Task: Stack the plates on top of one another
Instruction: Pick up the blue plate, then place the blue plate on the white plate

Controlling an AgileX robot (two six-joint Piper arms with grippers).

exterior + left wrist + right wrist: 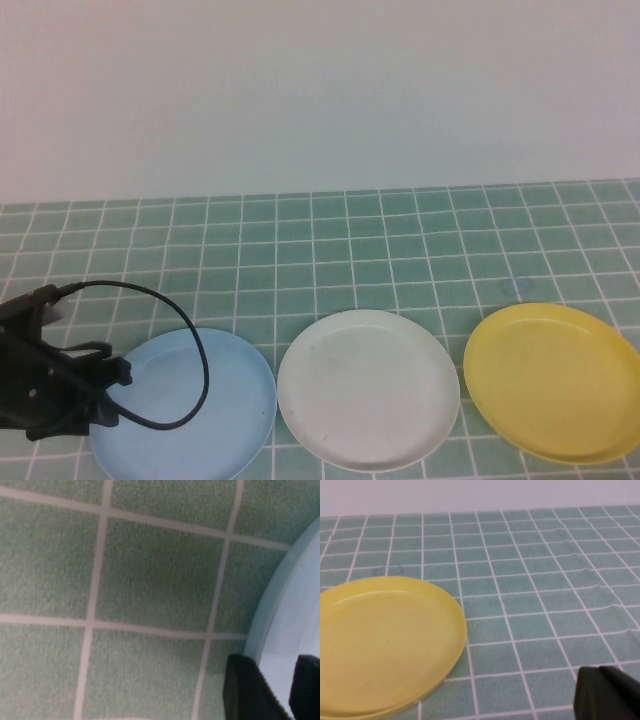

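Along the counter's (400,230) near edge sit your blue plate (215,405), white plate (368,388) and yellow plate (550,380), side by side, unstacked. Your left hand (280,690) straddles the blue rim, slightly parted; a shallow pinch could slip. Your right hand (607,692) waits beside yellow; shut and empty.

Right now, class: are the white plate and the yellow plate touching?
Apart. The high view shows a strip of green tiled cloth between the white plate and the yellow plate. The left gripper is over the blue plate's edge; the right gripper is beside the yellow plate.
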